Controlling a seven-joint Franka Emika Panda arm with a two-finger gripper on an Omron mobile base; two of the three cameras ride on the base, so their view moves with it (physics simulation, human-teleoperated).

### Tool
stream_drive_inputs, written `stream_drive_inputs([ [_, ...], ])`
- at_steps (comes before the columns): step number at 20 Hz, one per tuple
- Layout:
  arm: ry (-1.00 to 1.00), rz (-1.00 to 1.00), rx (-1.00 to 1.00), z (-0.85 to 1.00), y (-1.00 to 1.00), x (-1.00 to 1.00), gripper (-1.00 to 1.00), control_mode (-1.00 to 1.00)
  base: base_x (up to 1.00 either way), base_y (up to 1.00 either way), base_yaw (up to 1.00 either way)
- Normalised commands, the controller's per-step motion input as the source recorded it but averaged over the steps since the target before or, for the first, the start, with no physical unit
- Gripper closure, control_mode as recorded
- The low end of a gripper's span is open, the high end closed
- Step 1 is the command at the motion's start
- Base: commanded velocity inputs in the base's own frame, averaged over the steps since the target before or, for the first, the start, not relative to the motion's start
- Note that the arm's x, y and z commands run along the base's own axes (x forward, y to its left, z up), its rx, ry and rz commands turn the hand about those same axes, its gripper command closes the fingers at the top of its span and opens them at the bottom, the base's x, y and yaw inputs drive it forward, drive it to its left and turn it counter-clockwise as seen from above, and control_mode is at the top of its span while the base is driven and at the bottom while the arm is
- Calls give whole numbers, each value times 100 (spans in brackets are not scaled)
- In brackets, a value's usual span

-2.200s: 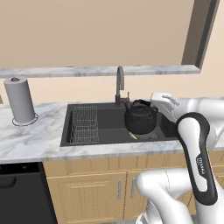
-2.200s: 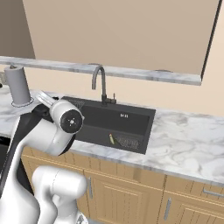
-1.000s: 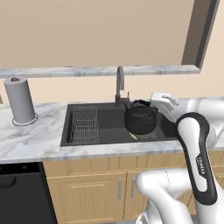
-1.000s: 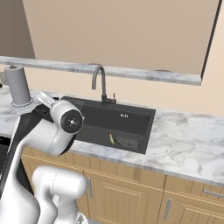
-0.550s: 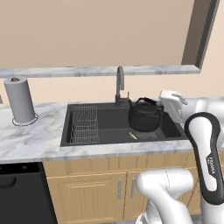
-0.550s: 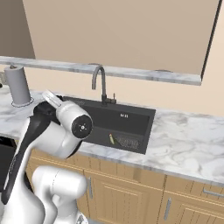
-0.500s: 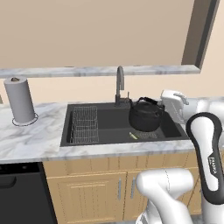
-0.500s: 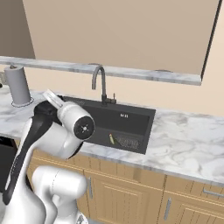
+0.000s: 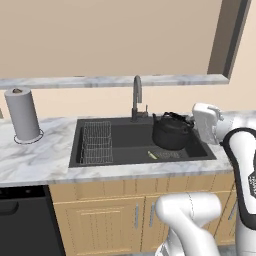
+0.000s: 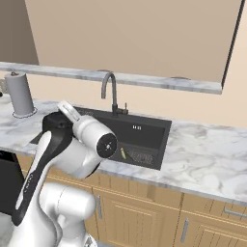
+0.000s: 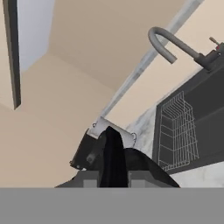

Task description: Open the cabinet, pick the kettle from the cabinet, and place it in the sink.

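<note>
squat round black kettle (image 9: 171, 133) with the arched top handle is held up over the right half of the wide rectangular black sink basin (image 9: 125, 148). its base is still up above the basin floor. the white arm's two-finger gripper (image 11: 113, 171) comes in from the kettle's right side, and in the hand view the dark arched handle runs straight up between the finger tips, so the claw is clenched on the kettle handle.

why held like this, my read: the handle is the only narrow part the fingers can span, and gripping it from the side keeps the body hanging under the hand so it goes down into the basin upright. placement on the right also makes sense, since the wire dish rack (image 9: 96, 141) takes the left half and the dark gooseneck faucet (image 9: 136, 97) stands at the back rim just left of the kettle.

relative position: kettle is directly at the claw, handle inside the fingers, body below and to the left of the hand in the left base view. a small yellow-green scrap (image 9: 152, 155) lies on the basin floor below the kettle, not touching it as far as i can see.

judgement: task looks near done, lowering it into the basin and release are what's left.
</note>
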Motion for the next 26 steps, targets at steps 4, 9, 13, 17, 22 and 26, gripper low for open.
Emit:
stream_drive_inputs([
  [4, 18, 4, -6, -9, -19, 7, 100, -100, 0, 0, 0],
  [9, 22, 5, 0, -9, -26, 15, 100, -100, 0, 0, 0],
  [13, 11, 9, 0, -13, -18, 16, 100, -100, 0, 0, 0],
  [17, 6, 13, -1, -15, -10, 22, 100, -100, 0, 0, 0],
  [22, 0, 15, -4, -19, -1, 28, 100, -100, 0, 0, 0],
  [26, -2, 16, -3, -23, 0, 32, 100, -100, 0, 0, 0],
])
